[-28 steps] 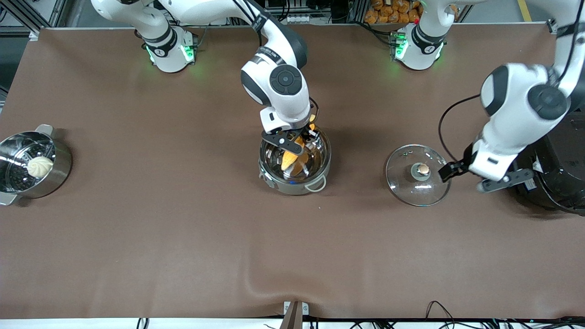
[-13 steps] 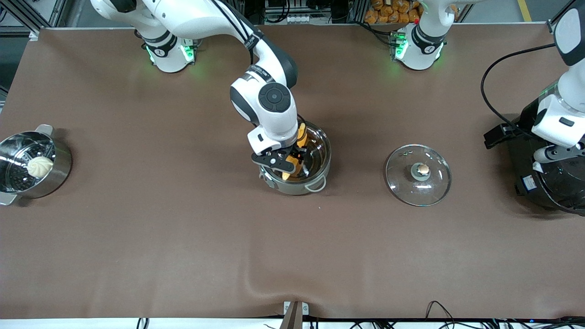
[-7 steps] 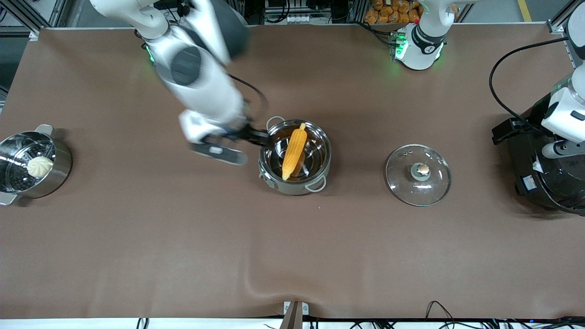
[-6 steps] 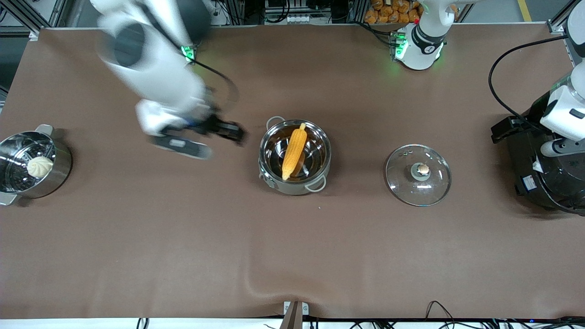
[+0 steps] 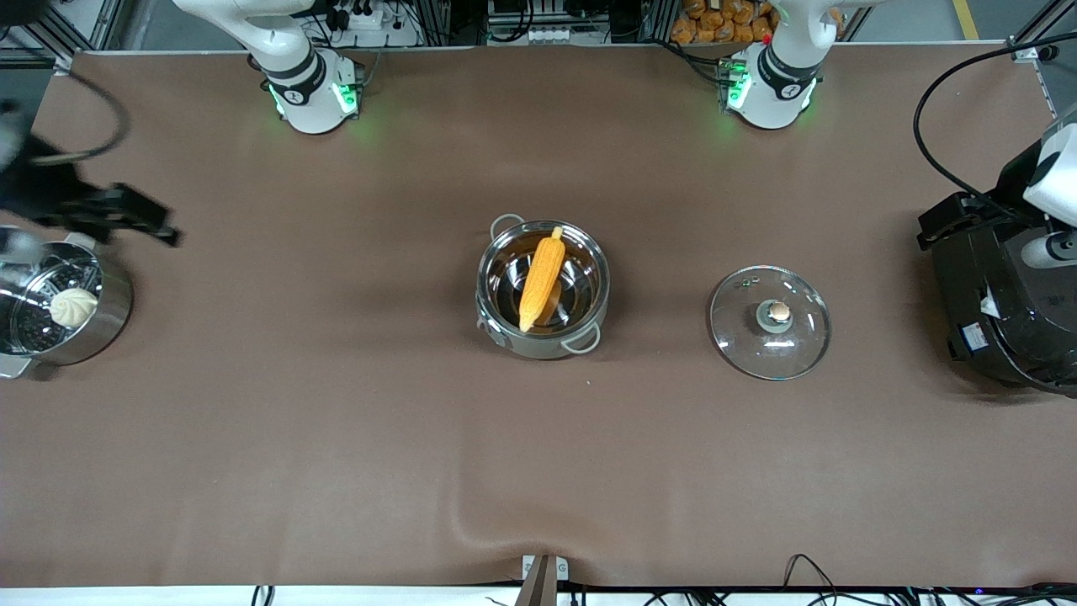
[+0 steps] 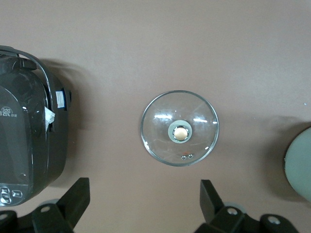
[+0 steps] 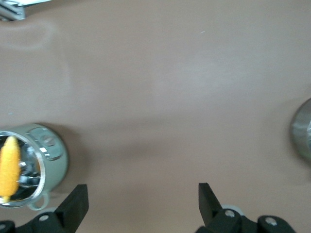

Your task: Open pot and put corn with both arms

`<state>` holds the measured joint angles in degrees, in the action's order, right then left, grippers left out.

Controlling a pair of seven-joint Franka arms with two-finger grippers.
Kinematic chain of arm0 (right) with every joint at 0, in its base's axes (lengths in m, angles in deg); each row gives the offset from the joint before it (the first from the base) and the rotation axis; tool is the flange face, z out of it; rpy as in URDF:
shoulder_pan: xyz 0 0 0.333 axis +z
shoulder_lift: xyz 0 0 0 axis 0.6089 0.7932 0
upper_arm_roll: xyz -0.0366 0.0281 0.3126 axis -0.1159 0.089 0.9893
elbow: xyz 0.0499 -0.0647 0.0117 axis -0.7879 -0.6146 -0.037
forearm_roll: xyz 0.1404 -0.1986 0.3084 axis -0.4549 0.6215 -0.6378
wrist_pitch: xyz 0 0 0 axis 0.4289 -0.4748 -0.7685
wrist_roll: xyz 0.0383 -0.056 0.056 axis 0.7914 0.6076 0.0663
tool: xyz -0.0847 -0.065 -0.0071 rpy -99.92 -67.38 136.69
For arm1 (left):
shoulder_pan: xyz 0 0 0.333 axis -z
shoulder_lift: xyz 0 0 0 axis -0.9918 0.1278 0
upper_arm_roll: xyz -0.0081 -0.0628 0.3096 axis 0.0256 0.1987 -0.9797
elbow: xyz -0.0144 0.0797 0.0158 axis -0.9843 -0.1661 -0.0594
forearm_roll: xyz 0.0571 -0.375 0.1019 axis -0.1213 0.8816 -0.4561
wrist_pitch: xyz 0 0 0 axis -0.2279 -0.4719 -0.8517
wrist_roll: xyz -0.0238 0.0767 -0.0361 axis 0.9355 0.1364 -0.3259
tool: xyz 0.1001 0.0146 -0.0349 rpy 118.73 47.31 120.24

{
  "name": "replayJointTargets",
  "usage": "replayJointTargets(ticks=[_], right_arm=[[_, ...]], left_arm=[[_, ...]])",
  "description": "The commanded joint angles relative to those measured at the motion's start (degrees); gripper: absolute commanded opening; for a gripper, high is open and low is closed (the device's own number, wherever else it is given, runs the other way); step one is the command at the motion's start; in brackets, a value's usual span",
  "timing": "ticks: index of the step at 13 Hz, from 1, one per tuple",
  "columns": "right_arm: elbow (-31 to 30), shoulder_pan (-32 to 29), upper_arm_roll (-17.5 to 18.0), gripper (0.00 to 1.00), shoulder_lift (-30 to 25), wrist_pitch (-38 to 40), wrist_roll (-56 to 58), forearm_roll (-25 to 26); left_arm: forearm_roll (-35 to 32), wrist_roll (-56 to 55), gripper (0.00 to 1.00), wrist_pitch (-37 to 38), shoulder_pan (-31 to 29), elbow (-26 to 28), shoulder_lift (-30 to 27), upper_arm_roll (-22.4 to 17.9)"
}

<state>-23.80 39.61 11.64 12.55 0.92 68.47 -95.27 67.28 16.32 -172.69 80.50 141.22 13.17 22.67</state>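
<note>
The steel pot (image 5: 505, 324) stands open in the middle of the table. The yellow-orange corn (image 5: 541, 273) lies in it, its pale stub on the rim nearest the arm bases. The pot (image 7: 48, 160) and corn (image 7: 9, 165) also show in the right wrist view. The glass lid (image 5: 770, 321) with its tan knob lies flat on the table beside the pot, toward the left arm's end, and shows in the left wrist view (image 6: 180, 128). My right gripper (image 5: 143, 217) (image 7: 143, 188) is open and empty, up beside the steamer pot. My left gripper (image 5: 947, 220) (image 6: 144, 184) is open and empty, high up between the lid and the rice cooker.
A steel steamer pot (image 5: 109, 316) with a white bun (image 5: 73, 306) stands at the right arm's end of the table. A big black rice cooker (image 5: 1001, 303) (image 6: 26, 141) stands at the left arm's end. Brown cloth covers the table (image 5: 336, 438).
My right gripper let go of the corn, left it in the pot, and swung away toward the steamer pot. My left gripper moved from the lid up toward the rice cooker.
</note>
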Motion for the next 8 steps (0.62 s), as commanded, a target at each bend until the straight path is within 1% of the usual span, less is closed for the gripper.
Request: replayJointTargets(ticks=[1, 3, 5, 6, 8], right_arm=[[-3.2, 2.7, -7.0, 1.00, -2.1, -1.3, 11.6, 1.4], [-3.4, 2.9, -7.2, 1.00, -2.7, -1.9, 12.3, 7.5], [-3.6, 3.1, -7.2, 1.00, -3.0, -1.5, 12.1, 7.3], [-3.6, 3.3, -7.2, 1.00, -3.0, -1.2, 12.1, 7.3], [-3.3, 3.4, -7.1, 1.00, -3.0, -0.4, 12.1, 7.1]], left_arm=[[1.8, 1.6, 1.00, 2.8, -0.3, -1.3, -0.4, 0.4], [2.9, 1.6, 1.00, 3.7, -0.3, -1.9, -0.4, 0.3], [3.4, 1.6, 1.00, 5.7, -0.1, -4.0, 0.1, 0.1], [3.3, 1.6, 1.00, 7.1, 0.0, -4.2, 0.2, 0.3], [3.3, 1.6, 1.00, 7.3, 0.0, -4.6, 0.2, 0.3]])
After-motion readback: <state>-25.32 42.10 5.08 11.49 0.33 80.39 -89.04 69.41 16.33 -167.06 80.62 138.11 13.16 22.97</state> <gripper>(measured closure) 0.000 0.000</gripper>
